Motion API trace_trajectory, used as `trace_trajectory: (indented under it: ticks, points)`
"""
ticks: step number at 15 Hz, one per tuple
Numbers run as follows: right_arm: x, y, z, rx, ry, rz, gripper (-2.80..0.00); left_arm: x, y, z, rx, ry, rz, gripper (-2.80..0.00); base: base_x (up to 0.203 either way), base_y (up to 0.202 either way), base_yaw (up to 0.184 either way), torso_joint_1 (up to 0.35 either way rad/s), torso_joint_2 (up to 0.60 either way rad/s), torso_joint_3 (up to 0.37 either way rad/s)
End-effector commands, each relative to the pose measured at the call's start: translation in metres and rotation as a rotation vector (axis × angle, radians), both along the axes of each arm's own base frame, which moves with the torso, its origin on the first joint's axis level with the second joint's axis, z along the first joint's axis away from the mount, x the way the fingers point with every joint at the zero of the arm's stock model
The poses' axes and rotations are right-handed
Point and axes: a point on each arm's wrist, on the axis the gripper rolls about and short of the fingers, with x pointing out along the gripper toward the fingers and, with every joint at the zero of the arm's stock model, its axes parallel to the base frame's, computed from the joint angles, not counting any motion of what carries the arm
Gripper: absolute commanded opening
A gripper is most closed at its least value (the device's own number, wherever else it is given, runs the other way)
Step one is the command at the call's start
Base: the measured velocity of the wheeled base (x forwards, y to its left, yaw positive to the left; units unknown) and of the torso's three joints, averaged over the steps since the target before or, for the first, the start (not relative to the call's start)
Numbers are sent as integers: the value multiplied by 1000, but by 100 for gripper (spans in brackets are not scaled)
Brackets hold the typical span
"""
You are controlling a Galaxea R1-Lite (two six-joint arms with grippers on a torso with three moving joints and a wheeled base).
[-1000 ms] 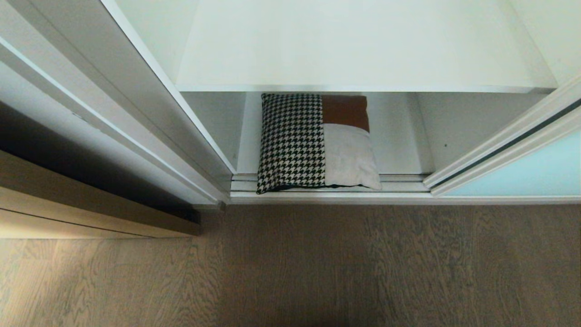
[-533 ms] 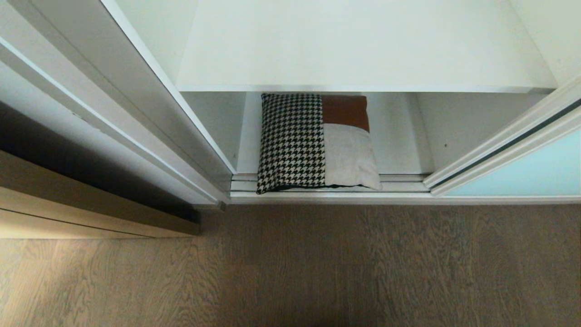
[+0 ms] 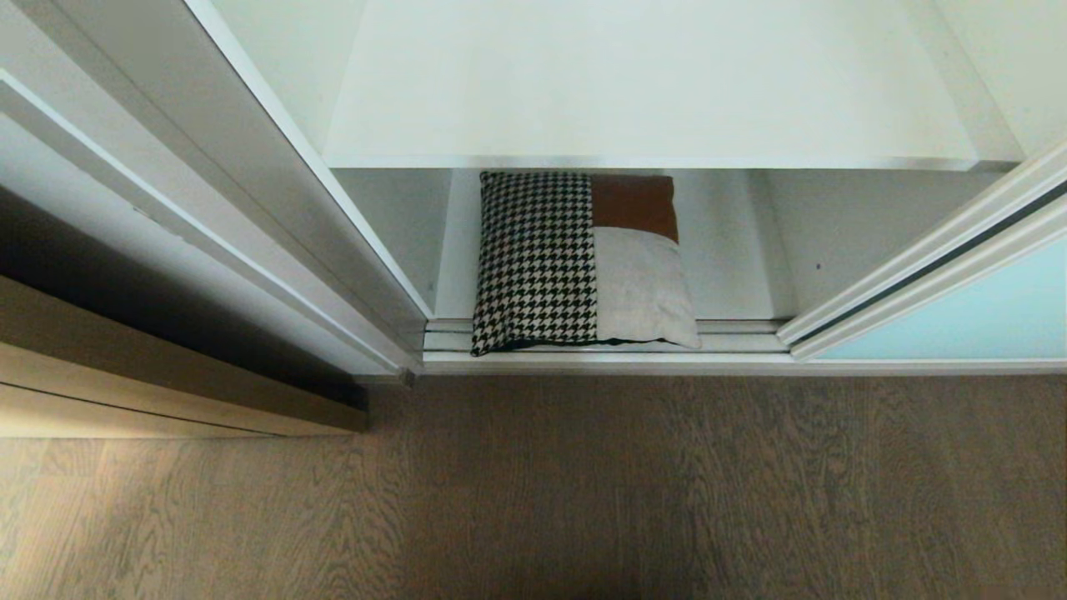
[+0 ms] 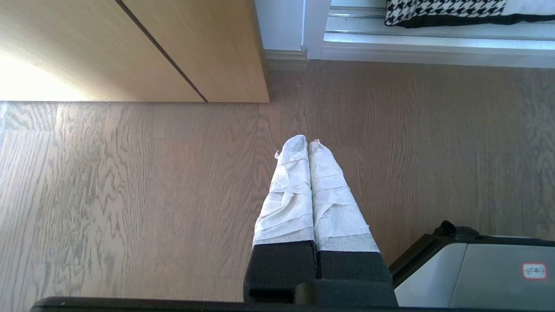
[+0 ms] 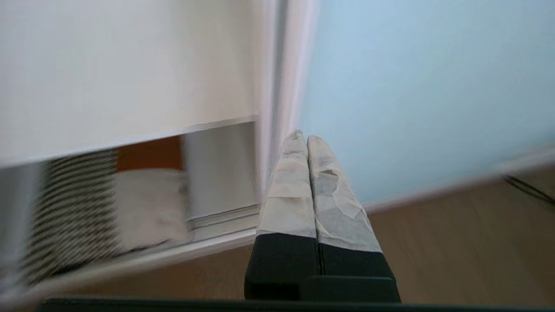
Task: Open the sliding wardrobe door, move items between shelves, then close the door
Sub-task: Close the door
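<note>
The sliding wardrobe door point(image 3: 967, 321) of pale blue-green glass stands slid aside at the right, leaving the wardrobe open. A square cushion point(image 3: 575, 258), houndstooth with brown and cream patches, lies on the lower white shelf point(image 3: 733, 258), its front edge over the door track. A higher white shelf point(image 3: 650, 83) above it is bare. Neither arm shows in the head view. My right gripper point(image 5: 302, 135) is shut and empty, in the air before the door's frame edge point(image 5: 282, 86), with the cushion point(image 5: 143, 203) off to one side. My left gripper point(image 4: 308, 141) is shut and empty, over the floor.
Grey-brown wood-grain floor point(image 3: 583, 492) lies in front of the wardrobe. A white wardrobe side panel point(image 3: 250, 208) and a light wooden cabinet point(image 3: 125, 375) stand at the left. Part of my base point(image 4: 477, 273) shows beside the left gripper.
The head view shows no change: cushion, shelves and door stay where they were. No earlier wrist frames are given.
</note>
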Motion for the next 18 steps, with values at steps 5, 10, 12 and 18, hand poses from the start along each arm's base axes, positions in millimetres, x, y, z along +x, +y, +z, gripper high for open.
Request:
trace_trajectory:
  ticks: [5,10,12,18]
  points:
    - [63,3,11,-31,138,-319,-280,0,0,0,0,3,0,-280,0,0,0,0,0,0]
    - [94,-10,7,-171,298,-224,-280,0,0,0,0,3,0,-280,0,0,0,0,0,0]
    - [107,-19,3,-174,341,-125,-280,0,0,0,0,3,0,-280,0,0,0,0,0,0]
    - [126,-53,2,-165,382,-32,-280,0,0,0,0,3,0,-280,0,0,0,0,0,0]
